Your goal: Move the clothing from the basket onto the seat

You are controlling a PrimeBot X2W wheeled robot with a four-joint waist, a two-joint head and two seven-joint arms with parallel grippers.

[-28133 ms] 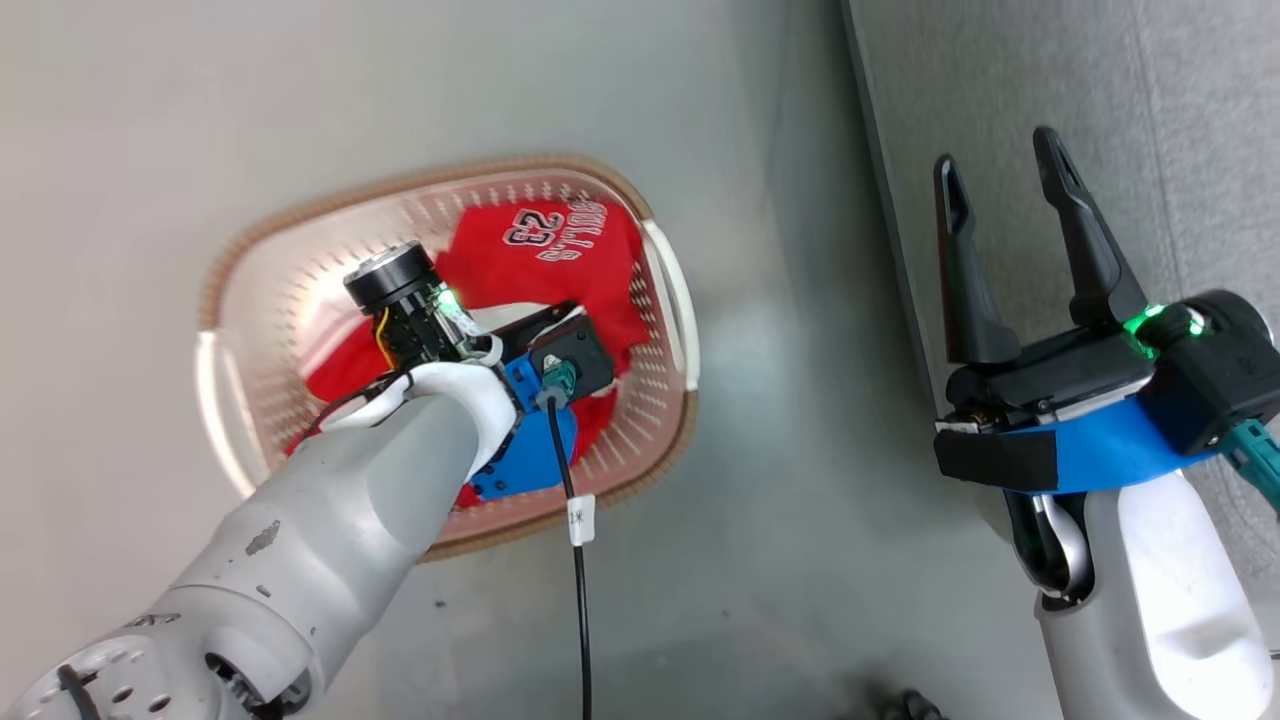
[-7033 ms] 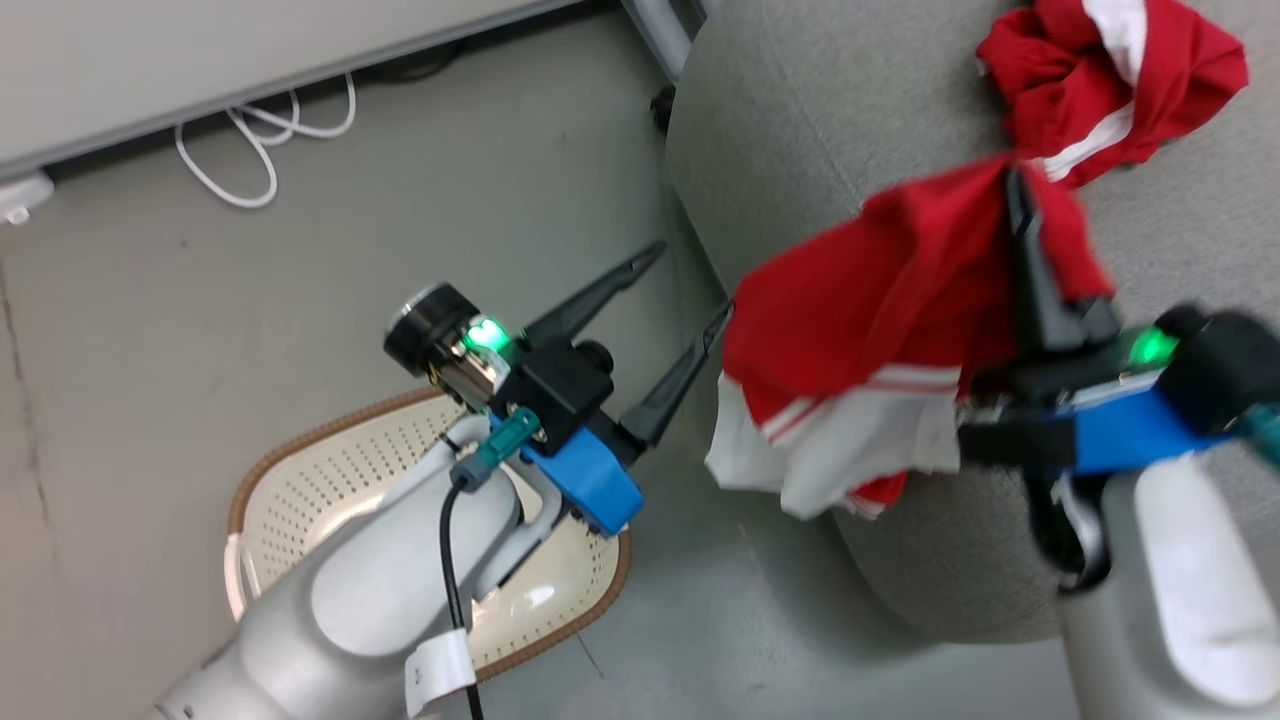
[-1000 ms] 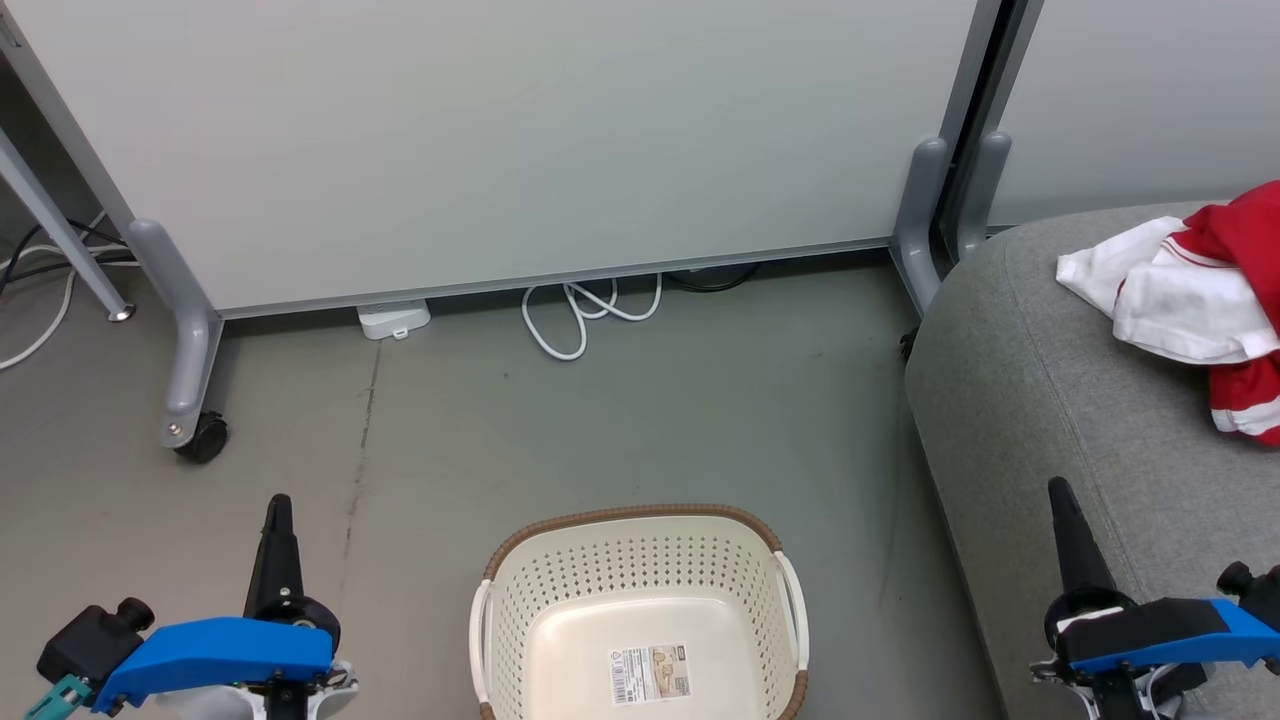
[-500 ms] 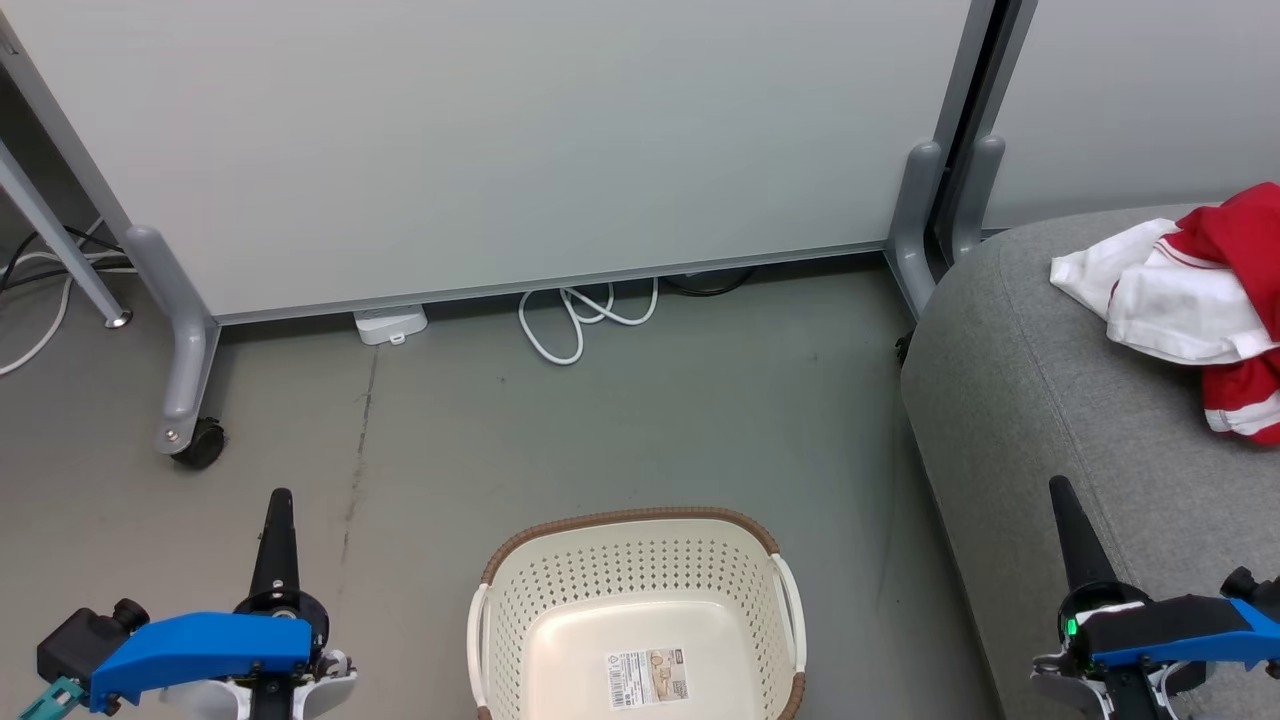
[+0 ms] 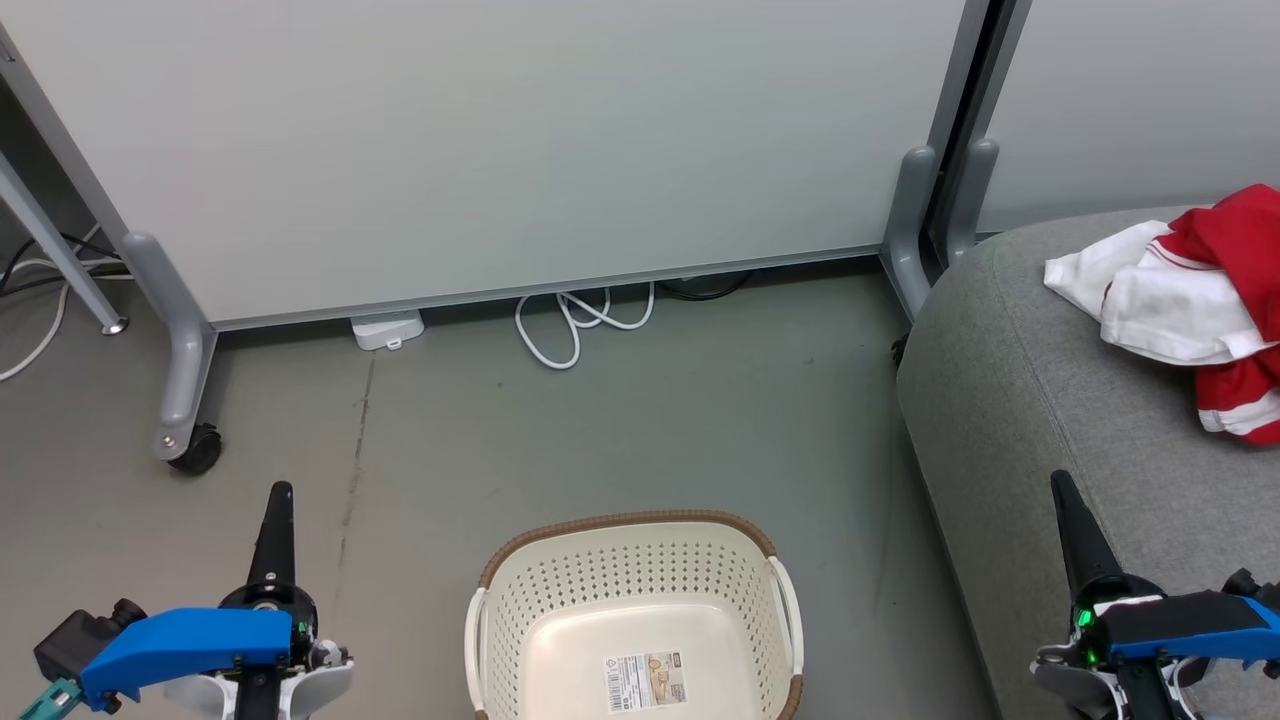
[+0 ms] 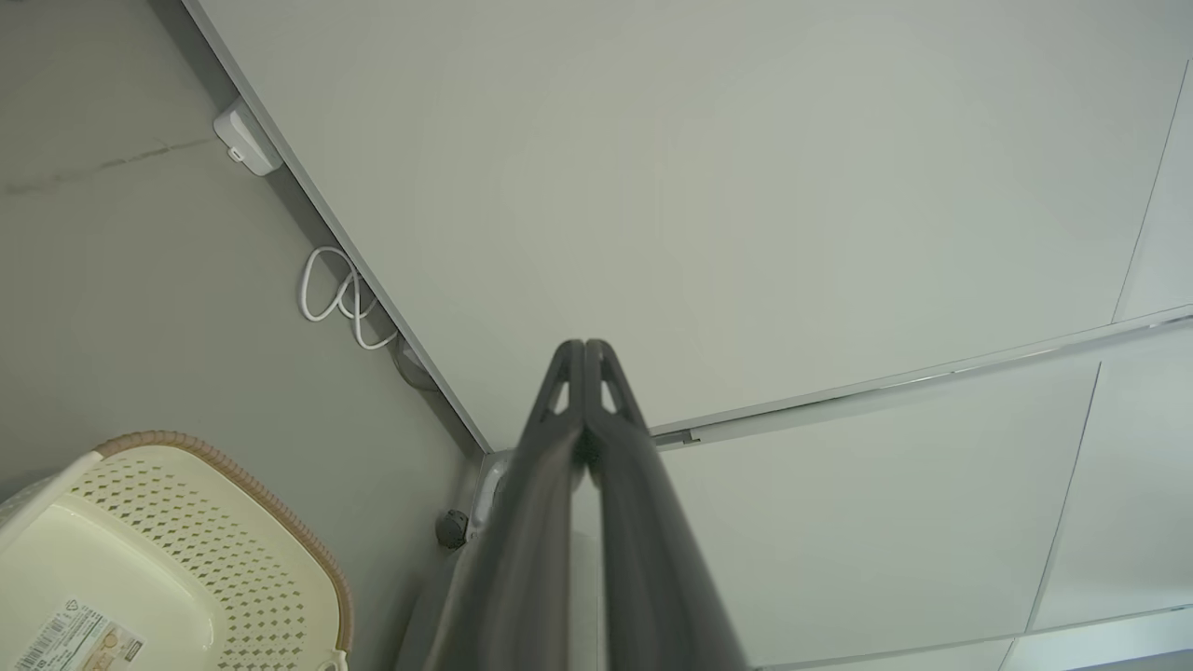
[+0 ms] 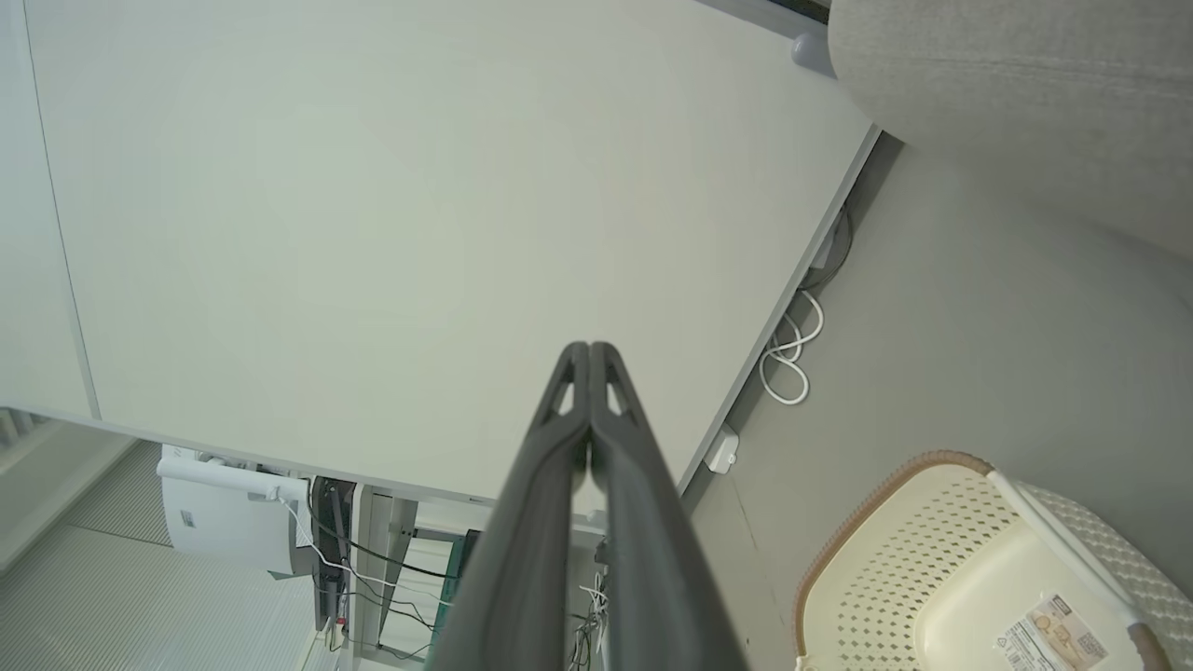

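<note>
Clothing [image 5: 1185,300]: on seat [image 5: 1010,420], cut off at right edge. Basket [image 5: 640,572]: near part cropped. Left gripper [image 5: 280,492], right gripper [image 5: 1059,482]: fingers together.

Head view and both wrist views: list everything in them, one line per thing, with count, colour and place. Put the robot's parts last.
basket: one, cream with brown rim, on the floor at bottom centre, no clothes inside
barcode sticker: one, white, on the basket's inside bottom
clothing: one heap, red and white, on the seat at the right edge; number of garments unclear
seat: one, grey, right side
partition panels: two, pale, along the back
castors: two, black, under panel feet, one left, one right by the seat
cable: one loop, white, on the floor at the panel's base
box: one, small, white, left of the cable
left gripper: one, dark, shut, lower left
right gripper: one, dark, shut, lower right
</note>
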